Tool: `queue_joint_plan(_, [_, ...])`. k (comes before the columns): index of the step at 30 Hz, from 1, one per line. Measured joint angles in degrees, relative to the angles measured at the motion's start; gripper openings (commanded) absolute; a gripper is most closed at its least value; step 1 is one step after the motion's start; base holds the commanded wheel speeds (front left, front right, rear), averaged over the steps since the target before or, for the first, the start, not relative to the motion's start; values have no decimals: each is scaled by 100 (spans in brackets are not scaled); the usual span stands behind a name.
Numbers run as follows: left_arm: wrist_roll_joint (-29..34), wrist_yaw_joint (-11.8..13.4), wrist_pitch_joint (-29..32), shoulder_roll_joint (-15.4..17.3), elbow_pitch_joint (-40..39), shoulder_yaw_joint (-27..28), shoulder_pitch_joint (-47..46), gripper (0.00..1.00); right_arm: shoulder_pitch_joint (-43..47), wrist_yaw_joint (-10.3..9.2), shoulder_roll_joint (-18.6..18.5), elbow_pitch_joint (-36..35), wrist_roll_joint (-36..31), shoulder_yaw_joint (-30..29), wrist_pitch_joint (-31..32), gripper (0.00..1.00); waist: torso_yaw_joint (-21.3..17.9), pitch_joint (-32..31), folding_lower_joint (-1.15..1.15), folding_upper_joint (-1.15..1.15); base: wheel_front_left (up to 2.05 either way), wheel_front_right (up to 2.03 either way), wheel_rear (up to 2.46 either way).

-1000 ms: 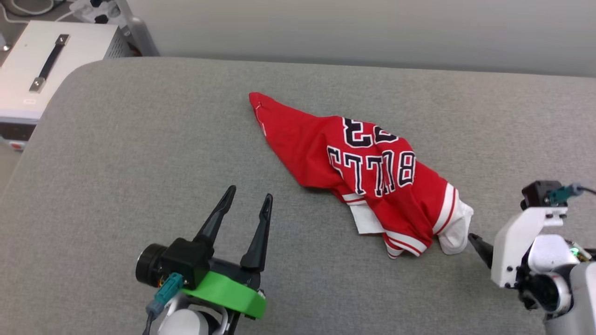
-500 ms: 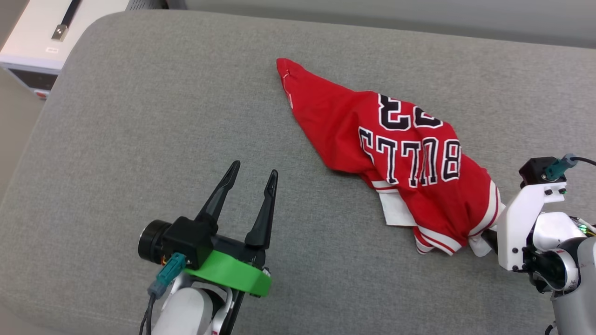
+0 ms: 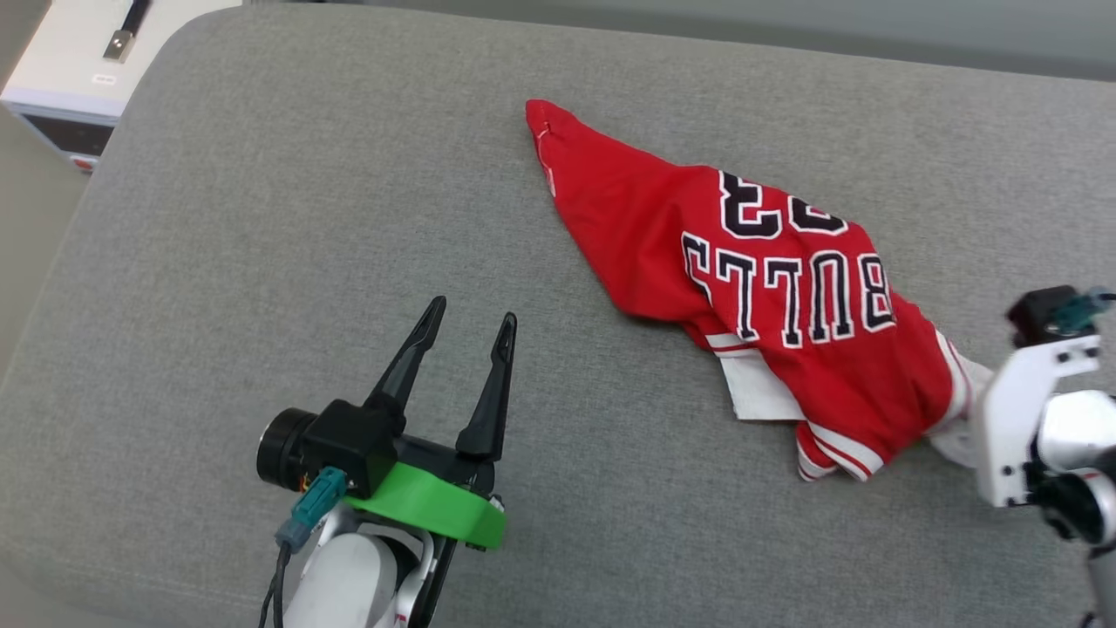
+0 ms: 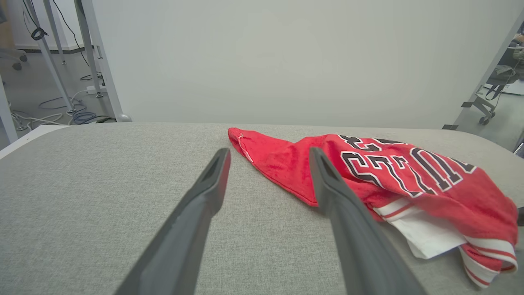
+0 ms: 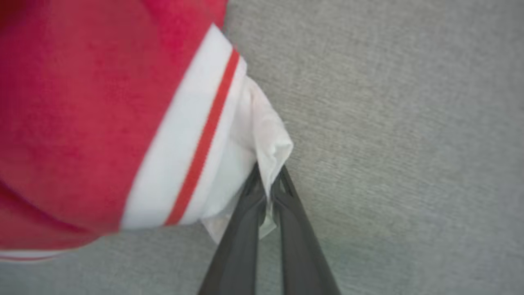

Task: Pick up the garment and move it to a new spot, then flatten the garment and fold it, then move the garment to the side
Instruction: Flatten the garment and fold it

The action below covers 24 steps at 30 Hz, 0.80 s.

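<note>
Pinching the white sleeve (image 5: 245,135) of the garment (image 3: 697,253) in our right hand (image 5: 266,182), left hand (image 3: 466,318) open and empty, we are just starting; moving, flattening, folding are left.

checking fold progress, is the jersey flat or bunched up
Bunched up: the garment lies in a creased heap on the grey surface, its sleeve pinched by the right end effector.

Grey fabric surface (image 3: 261,218), plain pale wall (image 4: 266,57), white case (image 3: 61,83), floor cables (image 4: 73,116)

head looks down; both wrists, nearer, share the garment (image 3: 663,235).
</note>
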Motion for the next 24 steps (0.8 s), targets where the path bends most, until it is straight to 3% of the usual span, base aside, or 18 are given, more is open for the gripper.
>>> queue_joint_plan(8, [0, 0, 0, 0, 0, -14, -5, 100, -28, -2, -965, 303, -156, -606, -294, 0, -156, -25, 0, 0, 0, 0, 0])
queue_joint_plan(14, [0, 0, 0, 9, 32, -31, -10, 100, -211, -2, -933, 734, -207, -869, -715, 1, -133, 84, 0, 0, 0, 0, 0])
queue_joint_plan(15, [0, 0, 0, 10, 44, -35, -13, 100, -218, -2, -894, 815, -208, -896, -828, 43, -120, 93, 0, 0, 0, 0, 0])
queue_joint_plan(16, [0, 0, 0, 11, 54, -33, -13, 100, -221, -2, -864, 862, -226, -925, -988, 100, -110, 96, 0, 0, 0, 0, 0])
queue_joint_plan(24, [-7, 0, 0, 37, 107, -20, -7, 100, -340, -7, -521, 958, -357, -913, -2515, 100, -145, -119, 0, 0, 0, 0, 0])
